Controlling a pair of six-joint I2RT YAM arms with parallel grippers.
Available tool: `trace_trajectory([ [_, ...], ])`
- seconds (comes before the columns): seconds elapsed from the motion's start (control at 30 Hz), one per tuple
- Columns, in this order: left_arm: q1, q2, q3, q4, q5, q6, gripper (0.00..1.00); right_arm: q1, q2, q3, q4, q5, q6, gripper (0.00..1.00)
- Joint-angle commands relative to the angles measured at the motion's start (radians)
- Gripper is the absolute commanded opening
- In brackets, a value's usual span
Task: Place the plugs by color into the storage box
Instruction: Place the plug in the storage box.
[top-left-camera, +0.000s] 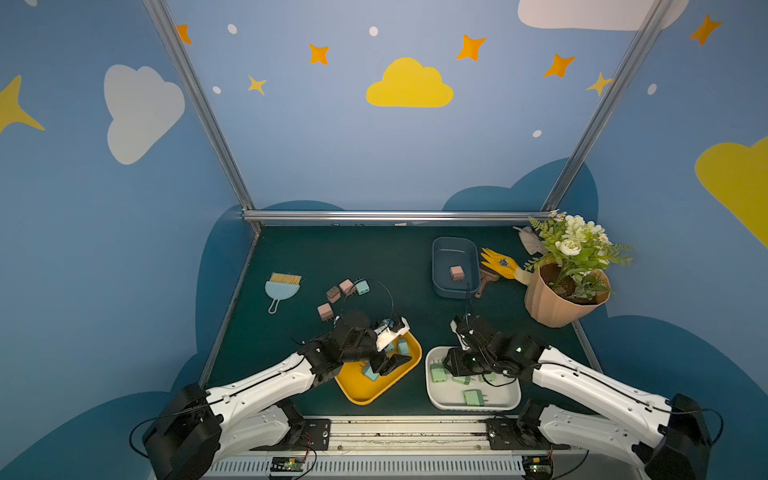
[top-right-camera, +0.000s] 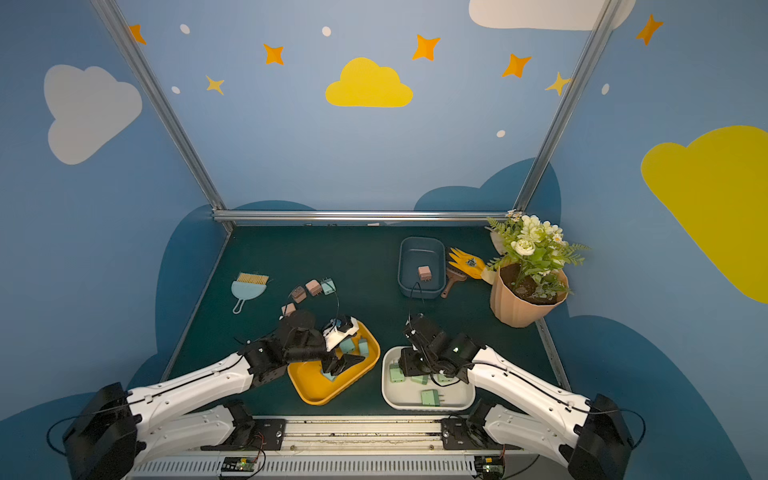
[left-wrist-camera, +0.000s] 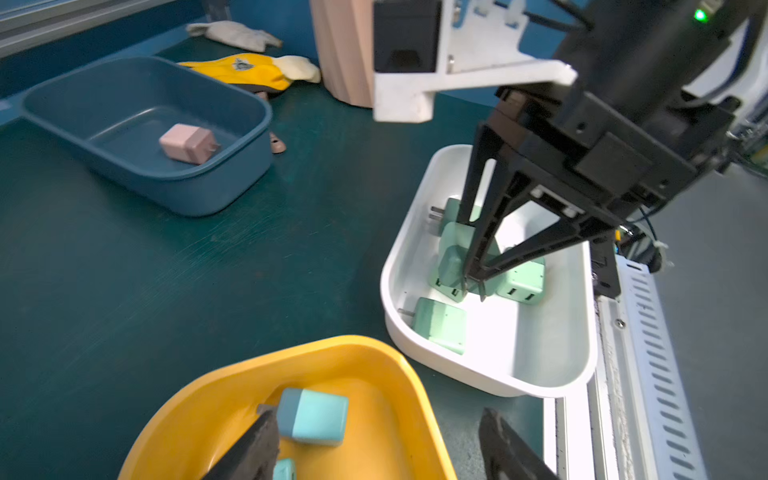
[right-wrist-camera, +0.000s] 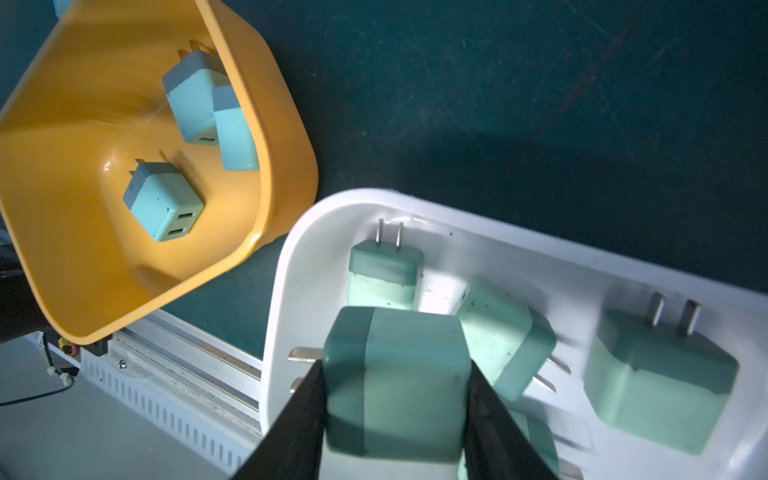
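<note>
Far left on the mat (top-left-camera: 374, 257), three pink plugs (top-left-camera: 333, 294) and a loose blue plug (top-left-camera: 362, 286) lay in a cluster beyond the yellow tray (top-left-camera: 361, 400), well apart from the right arm; the left arm was plainly the nearer. The left gripper (left-wrist-camera: 378, 415) hung low over that tray, jaws apart with nothing between them. A blue plug (left-wrist-camera: 311, 417) lay on the tray floor just beside one finger. Its arm reached forward, with the wrist bent down and turned toward the right. The right gripper (right-wrist-camera: 395, 374) was clamped on a green plug (right-wrist-camera: 399, 386) over the white tray (right-wrist-camera: 286, 257), above other green ones. The held plug's prongs pointed sideways at the wall nearest the yellow tray, so the drop looked to be straight down. That arm was folded, wrist pitched steeply down. Further back, a bin (top-left-camera: 440, 249) held one pink plug (top-left-camera: 457, 272)
</note>
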Motion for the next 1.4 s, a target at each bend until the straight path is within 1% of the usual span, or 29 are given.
trace_trajectory([
  [0.0, -0.032, 0.034, 0.041, 0.044, 0.078, 0.069, 0.76, 0.010, -0.040, -0.019, -0.109, -0.006, 0.055, 0.33],
  [0.1, -0.053, 0.060, 0.037, 0.073, 0.109, 0.083, 0.77, 0.018, -0.077, -0.084, -0.124, -0.042, 0.095, 0.34],
  [0.2, -0.067, 0.093, 0.034, 0.106, 0.104, 0.086, 0.77, 0.022, -0.096, -0.128, -0.100, -0.078, 0.124, 0.36],
  [0.23, -0.072, 0.103, 0.037, 0.109, 0.086, 0.092, 0.77, 0.025, -0.097, -0.135, -0.094, -0.087, 0.133, 0.36],
  [0.33, -0.085, 0.117, 0.046, 0.108, -0.018, 0.103, 0.77, 0.038, -0.082, -0.140, -0.082, -0.094, 0.140, 0.39],
  [0.4, -0.084, 0.116, 0.044, 0.111, -0.048, 0.108, 0.78, 0.045, -0.065, -0.136, -0.081, -0.091, 0.137, 0.44],
  [0.47, -0.085, 0.107, 0.045, 0.103, -0.061, 0.115, 0.78, 0.050, -0.044, -0.126, -0.086, -0.088, 0.129, 0.52],
  [0.57, -0.085, 0.091, 0.040, 0.088, -0.072, 0.118, 0.79, 0.059, -0.021, -0.107, -0.094, -0.074, 0.122, 0.58],
  [0.73, -0.085, 0.071, 0.036, 0.063, -0.119, 0.111, 0.79, 0.074, -0.009, -0.086, -0.104, -0.050, 0.126, 0.59],
  [0.93, -0.085, 0.038, 0.023, 0.059, -0.207, 0.090, 0.79, 0.098, -0.045, -0.031, -0.173, 0.038, 0.126, 0.59],
  [1.1, -0.085, 0.030, 0.015, 0.058, -0.232, 0.083, 0.79, 0.102, -0.070, 0.025, -0.172, 0.083, 0.112, 0.58],
  [1.2, -0.085, 0.020, 0.015, 0.050, -0.250, 0.066, 0.79, 0.105, -0.066, 0.044, -0.142, 0.081, 0.081, 0.58],
  [1.37, -0.083, -0.033, -0.001, 0.045, -0.347, 0.027, 0.79, 0.110, -0.041, 0.082, -0.056, 0.054, 0.002, 0.57],
])
